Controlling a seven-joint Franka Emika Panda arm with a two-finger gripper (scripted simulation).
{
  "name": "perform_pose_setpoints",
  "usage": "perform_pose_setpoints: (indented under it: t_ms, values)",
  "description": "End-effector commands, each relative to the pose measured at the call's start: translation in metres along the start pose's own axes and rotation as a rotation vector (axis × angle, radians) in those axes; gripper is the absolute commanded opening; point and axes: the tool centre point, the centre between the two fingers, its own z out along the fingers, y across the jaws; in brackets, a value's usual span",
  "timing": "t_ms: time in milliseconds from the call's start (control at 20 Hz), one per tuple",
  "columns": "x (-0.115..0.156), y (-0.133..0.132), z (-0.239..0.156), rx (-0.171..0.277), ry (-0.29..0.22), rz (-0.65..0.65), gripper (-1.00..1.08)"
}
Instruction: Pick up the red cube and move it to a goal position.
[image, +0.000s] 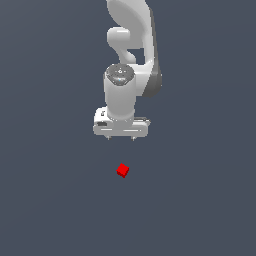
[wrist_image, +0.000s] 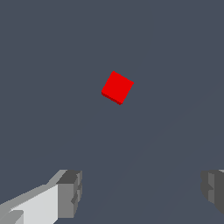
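The red cube is a tiny bright red block lying on the dark grey floor, turned at an angle. My white gripper hangs above it, pointing down, with clear space between the fingertips and the cube. The jaws stand wide apart and hold nothing. In the wrist view the red cube lies well ahead of my gripper, outside the gap between the two grey fingertips.
The white arm rises behind the gripper toward the top of the exterior view. A plain dark grey surface lies all around the cube.
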Motion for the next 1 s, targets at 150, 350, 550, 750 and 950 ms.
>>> perform_pose_setpoints:
  t_ms: [150, 350, 550, 750, 950]
  values:
    - [0.001, 0.0, 0.002, 0.0, 0.0, 0.006, 1.0]
    - [0.005, -0.002, 0.009, 0.002, 0.0, 0.034, 1.0]
    - [0.013, -0.005, 0.024, 0.006, 0.001, 0.086, 1.0]
    - [0.026, -0.009, 0.044, 0.011, 0.002, 0.161, 1.0]
    - [0.041, -0.012, 0.07, 0.018, 0.003, 0.254, 1.0]
